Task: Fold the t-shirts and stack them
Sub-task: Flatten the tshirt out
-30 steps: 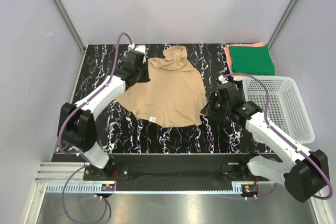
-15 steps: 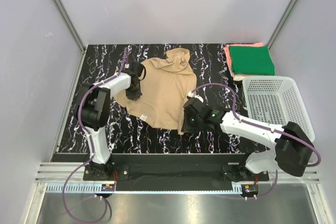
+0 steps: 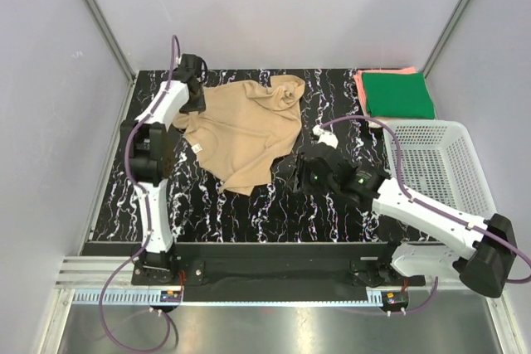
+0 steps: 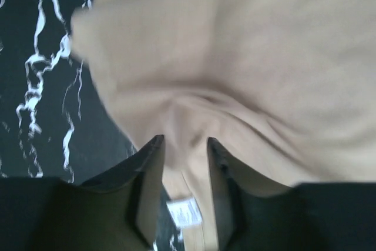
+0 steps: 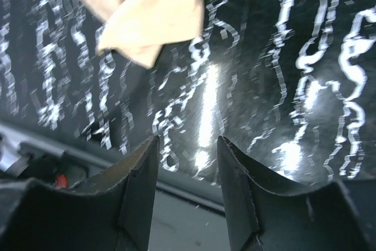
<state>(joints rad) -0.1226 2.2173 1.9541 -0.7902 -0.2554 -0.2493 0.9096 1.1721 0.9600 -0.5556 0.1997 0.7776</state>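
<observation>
Right gripper (image 5: 187,139): jaws spread, empty, over bare table (image 3: 249,213) just off the near-right corner of the tan t-shirt (image 3: 245,134). Its arm stretches low to the left, with open marble near and left of it. Left gripper (image 4: 185,142): cloth runs between its part-spread fingers, can't tell if it's gripped. That arm reaches to the far-left corner, close to the table edge. Vs a second ago: shirt dragged far-left and rotated, right gripper has let go. Green t-shirt (image 3: 398,95) lies on the coral-pink t-shirt (image 3: 359,80) far right, beyond the basket (image 3: 431,126).

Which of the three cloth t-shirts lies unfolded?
The tan short-sleeved cloth t-shirt; the dark green t-shirt and coral-pink t-shirt sit folded, stacked at the far right.
</observation>
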